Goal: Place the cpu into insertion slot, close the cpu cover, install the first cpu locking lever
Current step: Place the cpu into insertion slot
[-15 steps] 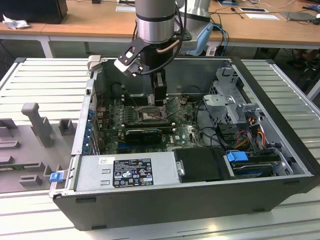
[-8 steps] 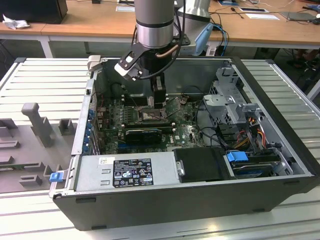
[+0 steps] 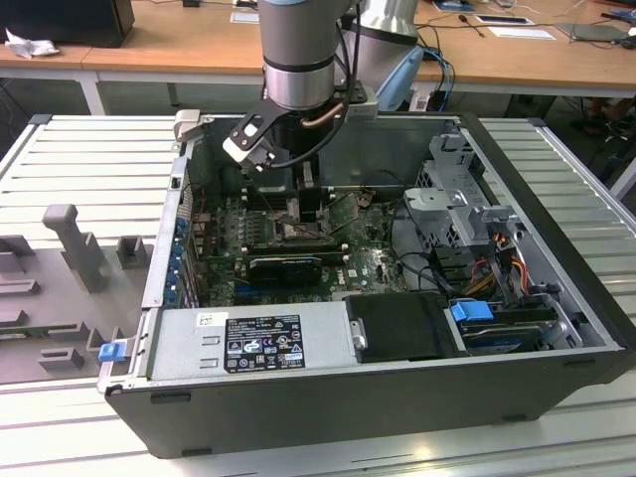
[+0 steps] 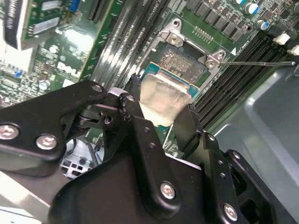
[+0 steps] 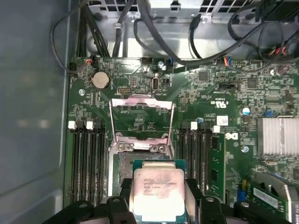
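On the exterior view's left a grey fixture tray (image 3: 60, 258) lies beside the open computer case (image 3: 397, 407). The arm (image 3: 298, 60) drops almost vertically into the case, the gripper (image 3: 303, 204) low over the green circuit board (image 3: 368, 263), with the metal drive cage (image 3: 457, 199) to the exterior view's right. In both wrist views its fingers (image 4: 140, 126) are clamped on opposite edges of the cpu (image 5: 158, 191), pale face up, just over the insertion slot (image 5: 122, 165), whose cpu cover (image 5: 141, 99) stands swung open; contact with the slot cannot be told.
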`<move>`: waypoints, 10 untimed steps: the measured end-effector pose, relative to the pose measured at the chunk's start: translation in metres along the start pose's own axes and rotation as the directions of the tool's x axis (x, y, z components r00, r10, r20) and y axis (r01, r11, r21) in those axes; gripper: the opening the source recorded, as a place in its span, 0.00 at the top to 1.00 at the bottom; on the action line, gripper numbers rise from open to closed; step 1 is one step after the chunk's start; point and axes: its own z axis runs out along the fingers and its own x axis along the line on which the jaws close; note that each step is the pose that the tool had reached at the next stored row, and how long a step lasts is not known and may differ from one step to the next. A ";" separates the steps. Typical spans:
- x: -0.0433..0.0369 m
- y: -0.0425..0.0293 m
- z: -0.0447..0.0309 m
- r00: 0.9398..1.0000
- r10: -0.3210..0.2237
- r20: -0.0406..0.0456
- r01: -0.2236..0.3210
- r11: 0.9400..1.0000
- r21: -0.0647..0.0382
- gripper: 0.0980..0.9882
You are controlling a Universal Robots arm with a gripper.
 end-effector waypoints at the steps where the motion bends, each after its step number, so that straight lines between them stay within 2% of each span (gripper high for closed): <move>1: 0.0008 -0.0007 0.0021 1.000 0.000 0.000 0.000 1.000 0.000 0.52; 2: 0.0022 -0.0021 0.0065 1.000 0.000 0.000 0.000 1.000 0.000 0.52; 6: 0.0052 -0.0034 0.0158 1.000 0.008 0.001 -0.008 1.000 0.000 0.52; 10: 0.0064 -0.0046 0.0201 1.000 0.023 0.001 -0.023 1.000 -0.001 0.52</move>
